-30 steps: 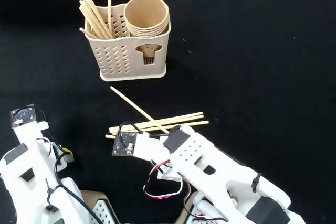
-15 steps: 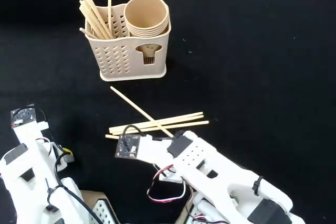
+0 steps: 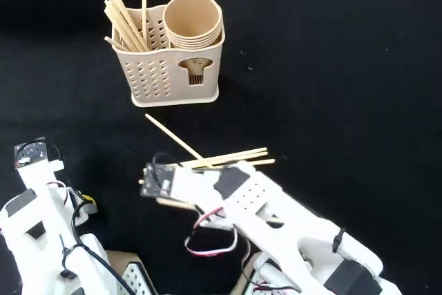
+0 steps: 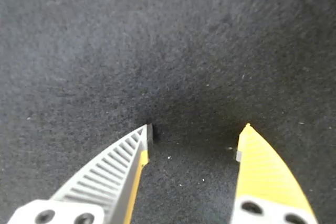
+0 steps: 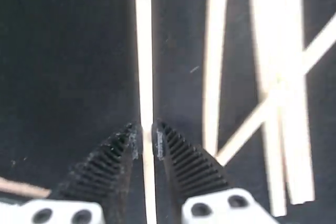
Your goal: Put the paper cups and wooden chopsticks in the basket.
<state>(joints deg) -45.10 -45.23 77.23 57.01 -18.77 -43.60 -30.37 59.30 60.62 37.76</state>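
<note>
Table surface: black cloth [image 3: 345, 67]. My right gripper [image 5: 146, 135] pinches one chopstick [image 5: 143, 51] among the loose chopsticks [image 3: 228, 158] lying on the arms' side of the basket [image 3: 169, 74]. My arm hides their near ends. Stacked paper cups [image 3: 193, 18] sit in the basket. My left gripper [image 4: 197, 135] is spread over bare cloth.

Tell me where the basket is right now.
In the high view the basket stands toward the table's far left, holding paper cups and chopsticks; loose chopsticks lie closer to the near edge.
</note>
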